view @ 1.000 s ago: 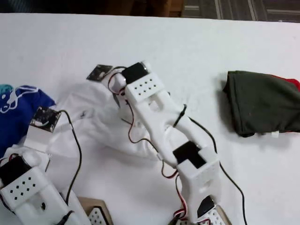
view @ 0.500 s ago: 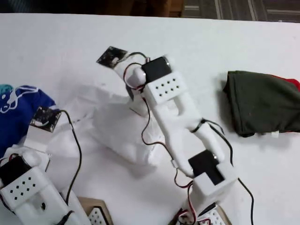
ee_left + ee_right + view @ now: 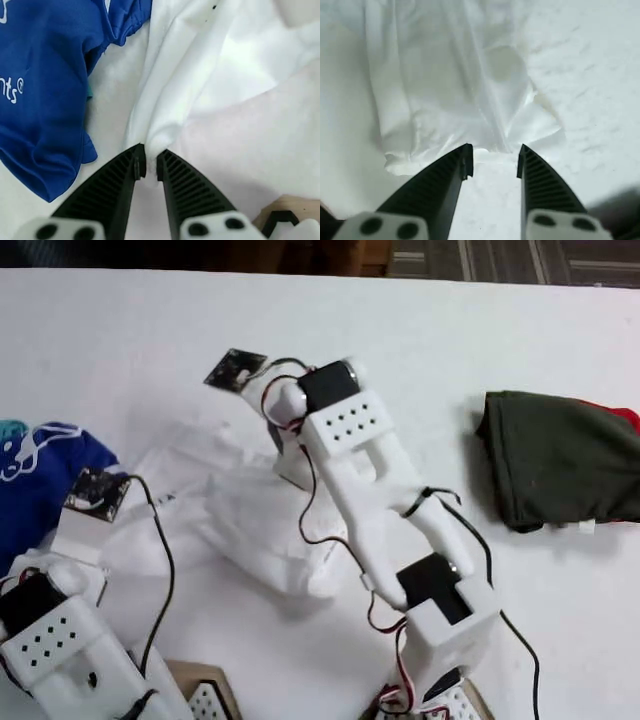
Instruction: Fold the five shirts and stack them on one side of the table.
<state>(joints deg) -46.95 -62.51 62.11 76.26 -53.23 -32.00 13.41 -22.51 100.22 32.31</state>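
I see a white worktop [image 3: 480, 330] running across the high view. A crumpled white shirt [image 3: 250, 520] lies on it left of the middle. A blue shirt [image 3: 40, 480] with white print is bunched at the left edge, just beside the white one. Well apart, at the right edge, a folded dark green shirt [image 3: 555, 455] rests over a red shirt [image 3: 622, 416], which shows as a sliver.

The table [image 3: 450, 330] lies bare along its whole far edge, and also between the white shirt [image 3: 250, 520] and the folded pile [image 3: 560, 460] at the right edge. The right arm [image 3: 370, 490] slants across the middle. The blue shirt [image 3: 40, 470] and left arm [image 3: 60, 630] block the near left corner.
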